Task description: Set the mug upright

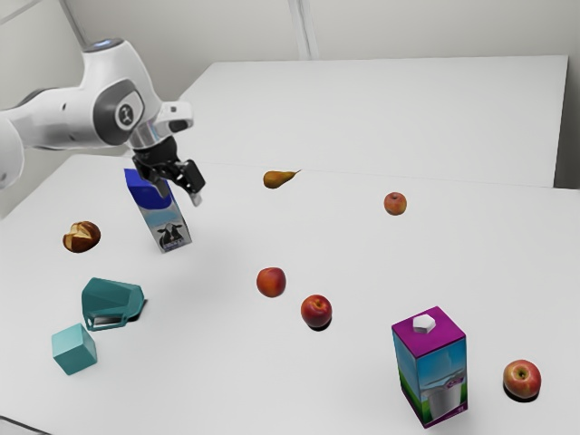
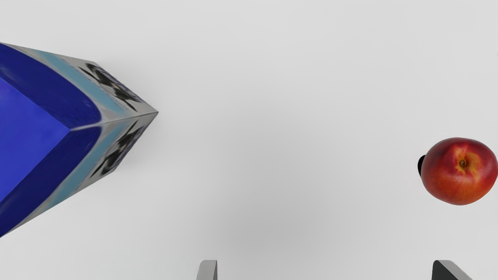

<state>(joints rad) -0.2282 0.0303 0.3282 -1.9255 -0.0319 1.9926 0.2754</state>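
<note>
One teal mug (image 1: 113, 299) is observed tipped on its side on the surface (image 1: 217, 372), just beside a light-teal cube (image 1: 74, 350). A blue-topped milk carton (image 1: 165, 217), marked with a cow, is noted near the fingers (image 1: 191, 177), which are raised above the surface, released and spread wide apart.

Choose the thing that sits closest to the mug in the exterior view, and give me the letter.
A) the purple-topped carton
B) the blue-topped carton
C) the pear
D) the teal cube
D: the teal cube sits right by the mug, with only a narrow space between them in the exterior view.
</note>
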